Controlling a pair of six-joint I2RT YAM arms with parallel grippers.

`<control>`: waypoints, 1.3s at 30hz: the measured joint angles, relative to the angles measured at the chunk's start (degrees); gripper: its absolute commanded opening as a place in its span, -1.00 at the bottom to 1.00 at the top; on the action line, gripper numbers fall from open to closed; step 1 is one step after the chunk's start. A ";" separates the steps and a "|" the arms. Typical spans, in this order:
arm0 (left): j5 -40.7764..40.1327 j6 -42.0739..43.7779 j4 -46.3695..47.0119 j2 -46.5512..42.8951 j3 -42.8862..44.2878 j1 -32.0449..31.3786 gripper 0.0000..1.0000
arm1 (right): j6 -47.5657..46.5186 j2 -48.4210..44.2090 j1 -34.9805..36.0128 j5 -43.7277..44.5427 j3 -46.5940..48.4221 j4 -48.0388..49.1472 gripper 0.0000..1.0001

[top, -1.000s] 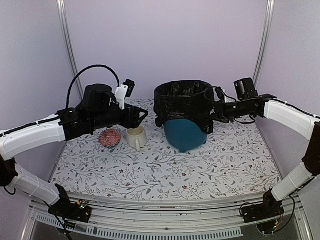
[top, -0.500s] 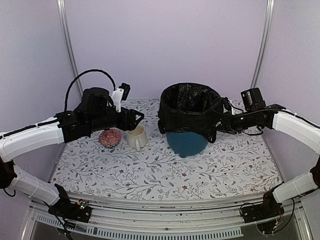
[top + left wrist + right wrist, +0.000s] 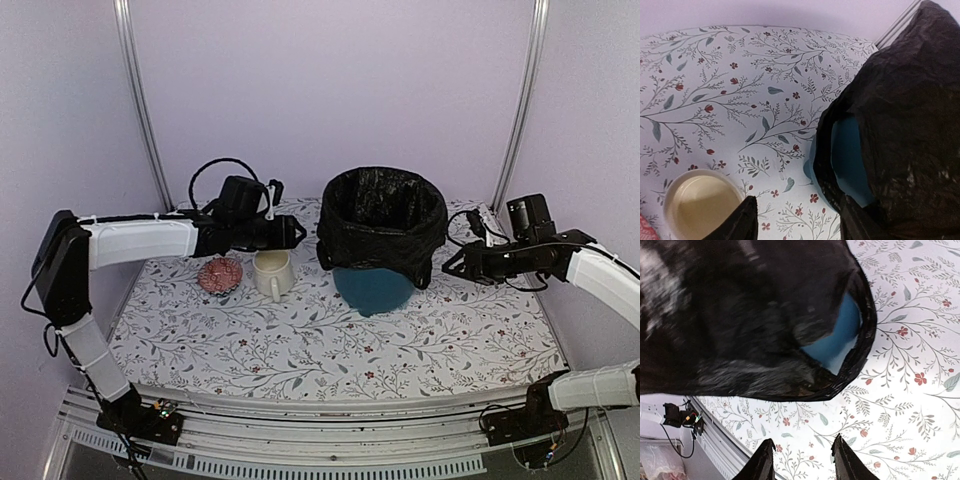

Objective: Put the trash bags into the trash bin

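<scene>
While the left fingers (image 3: 742,224) stand spread with only the flowered worktop (image 3: 715,75) showing between them, their right-hand tip sits close against the hanging skirt of the trash bag (image 3: 910,115), and I cannot tell whether it touches the plastic; the bag is black, glossy and crinkled, and through a gap in its folds just ahead of that tip shows the teal wall of the trash bin (image 3: 847,150). Just beside the other tip, lower down, a cream mug (image 3: 700,202) stands upright with its mouth up, and beyond the mug, on the side away from the fingers, lies a red patterned thing (image 3: 644,231) of which only an edge is seen. The right fingers (image 3: 763,462) are likewise held apart and grip nothing, bare worktop lying between them; ahead of them, clear of both tips, hangs the bag's lower hem with a patch of teal bin showing under it. Seen from above, the bin stands on the worktop between the two pairs of fingers, the left pair near its rim on one side and the right pair near the skirt on the other; the bag lines the bin, its mouth open and folded out over the rim, its skirt draped down the upper sides, with the lower teal part bare
</scene>
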 measured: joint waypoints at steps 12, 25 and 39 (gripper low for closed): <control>8.20 -9.09 4.63 14.47 7.06 0.00 -0.09 | 8.96 20.35 -3.15 -0.28 0.28 13.68 -0.22; 9.07 -12.63 6.01 19.85 5.46 -3.96 -0.11 | 9.01 34.71 -3.54 -1.77 4.39 18.16 -0.23; 5.86 -14.78 10.19 -2.23 -6.34 0.37 0.08 | 9.44 19.30 -10.95 -1.01 6.47 10.34 -0.18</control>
